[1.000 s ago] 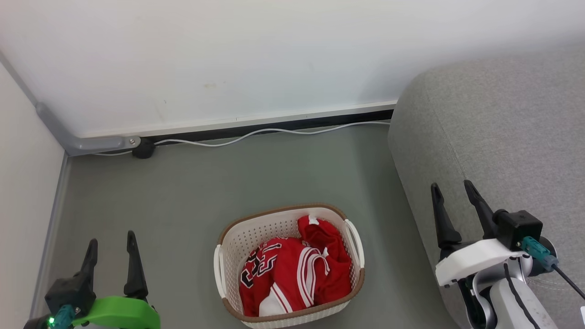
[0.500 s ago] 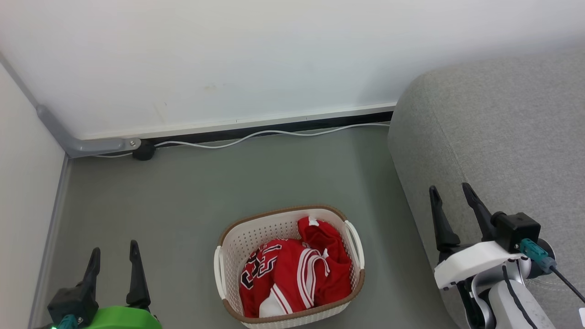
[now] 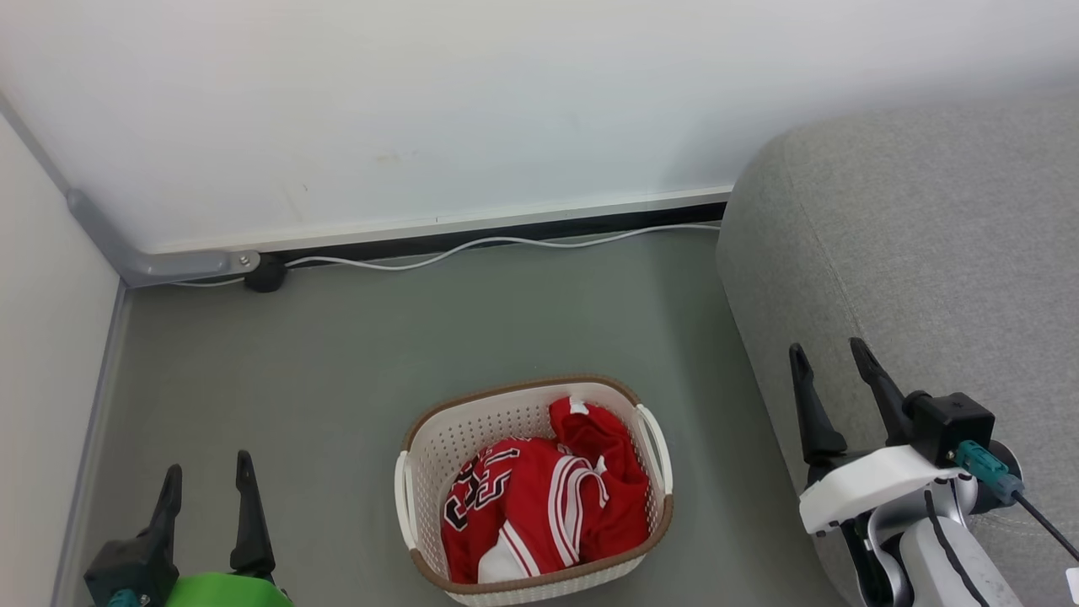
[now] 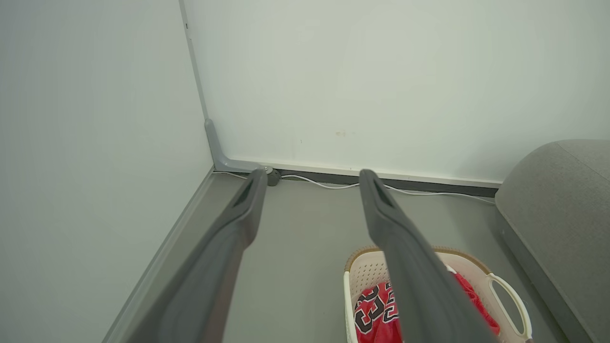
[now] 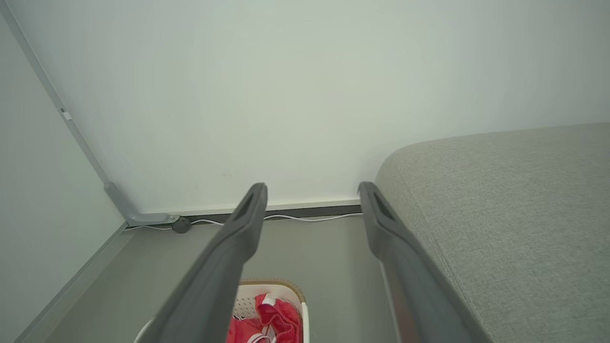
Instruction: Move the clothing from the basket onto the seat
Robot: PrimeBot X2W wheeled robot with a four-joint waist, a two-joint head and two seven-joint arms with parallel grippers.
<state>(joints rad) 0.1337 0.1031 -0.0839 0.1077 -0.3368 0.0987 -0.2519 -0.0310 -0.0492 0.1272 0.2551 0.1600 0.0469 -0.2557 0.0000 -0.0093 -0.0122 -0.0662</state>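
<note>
Two grippers sit nearest in the head view. At seven o'clock the left gripper (image 3: 208,464), on a green wrist mount, points its long dark fingers up the view, jaws spread wide with nothing between them. At four o'clock the right gripper (image 3: 826,346), on a white mount, is likewise spread and empty. Its fingers overlap the sofa's flank in the picture, though whether they touch it cannot be told.

Between them, at six o'clock, the cream perforated plastic laundry basket with a brown woven-look rim (image 3: 523,386) stands on the grey-green floor (image 3: 379,337). The red soft-fabric basketball kit (image 3: 539,506) lies crumpled inside it, striped and numbered jersey toward seven o'clock, a plainer red fold heaped toward one o'clock. None of it is on the large light-grey upholstered sofa (image 3: 927,253), which rises just beside the basket at three o'clock.

Farther off, at twelve o'clock, a thin white cable (image 3: 506,243) runs along the foot of the white wall (image 3: 506,101).

The step in hand appears to be the first reach. It would go best with one gripper descending from above, inside the rim and clear of the handles, then closing on a raised fold. Lifting high before swinging toward three o'clock should keep trailing fabric off the basket wall.
</note>
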